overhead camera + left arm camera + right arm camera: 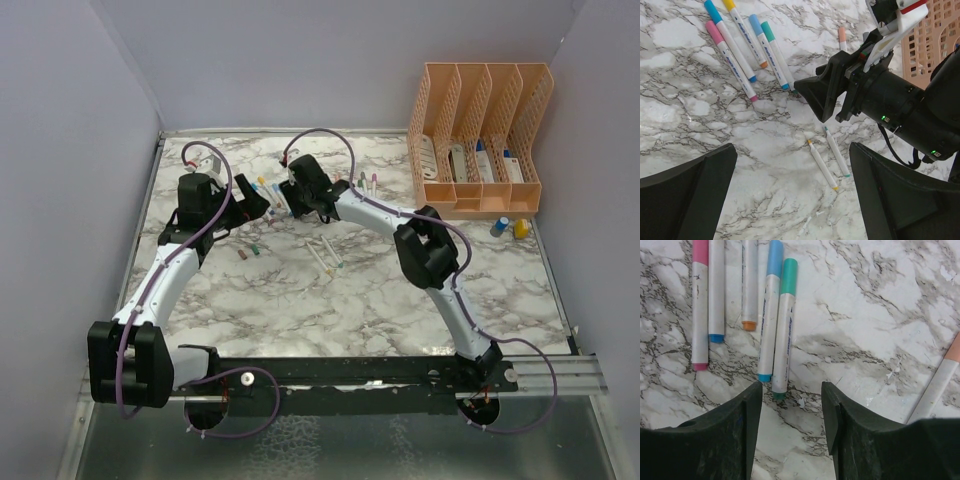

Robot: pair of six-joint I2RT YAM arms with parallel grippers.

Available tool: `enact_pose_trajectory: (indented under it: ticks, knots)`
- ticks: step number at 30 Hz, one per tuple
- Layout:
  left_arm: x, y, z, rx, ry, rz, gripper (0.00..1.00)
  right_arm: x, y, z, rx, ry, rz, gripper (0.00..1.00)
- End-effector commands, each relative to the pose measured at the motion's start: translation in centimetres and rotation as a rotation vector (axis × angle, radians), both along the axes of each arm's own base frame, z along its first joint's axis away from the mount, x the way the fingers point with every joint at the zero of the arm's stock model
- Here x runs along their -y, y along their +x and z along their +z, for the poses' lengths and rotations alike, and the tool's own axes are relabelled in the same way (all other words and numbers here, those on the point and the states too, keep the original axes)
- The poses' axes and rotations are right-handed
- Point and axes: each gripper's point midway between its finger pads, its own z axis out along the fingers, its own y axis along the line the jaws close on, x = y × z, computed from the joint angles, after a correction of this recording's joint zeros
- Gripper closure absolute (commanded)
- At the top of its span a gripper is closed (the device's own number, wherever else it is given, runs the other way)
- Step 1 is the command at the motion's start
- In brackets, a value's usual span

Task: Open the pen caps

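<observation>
My left fingers (pixel 690 195) stand wide apart with nothing between them, above the white-and-grey marbled tabletop (pixel 690 115). My right fingers (pixel 730 435) are apart too and grip nothing, with only bare tabletop in their gap. Just beyond their tips five slim white-barrelled marker pens lie side by side in a row: the pink-capped pen (pixel 700 305), the blue-ended pen (pixel 716 290), the orange-ended pen (pixel 749 285), the blue-capped pen (pixel 769 315) and the teal-capped pen (pixel 784 325). The teal-capped pen's near end sits right at the mouth of that gap. Every cap I can see on this row is on its barrel. In my left wrist view, two thin uncapped pens lie close together on the tabletop nearer to me than my right fingers: the yellow-tipped pen (pixel 822 165) and the teal-tipped pen (pixel 836 152). A peach-capped pen (pixel 842 37) lies apart from the row. In the overhead view a few tiny loose caps (pixel 250 251) lie near my left arm, and the peach plastic lattice organiser (pixel 480 130) stands at the far right corner.
</observation>
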Motion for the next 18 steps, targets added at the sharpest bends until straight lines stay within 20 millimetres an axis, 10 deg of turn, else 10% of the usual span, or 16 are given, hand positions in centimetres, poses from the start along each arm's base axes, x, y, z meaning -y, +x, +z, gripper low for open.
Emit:
enact_pose_trajectory:
  ticks: [1,18]
  knots:
    - [0.0,-0.1,0.8,0.032,-0.002,-0.017,0.01,0.5,1.0,-0.5,0.012,-0.034,-0.007,0.51]
    - [-0.5,-0.2,0.1,0.018,0.000,-0.006,0.01,-0.2,2.0,-2.6,0.004,-0.036,0.001,0.55]
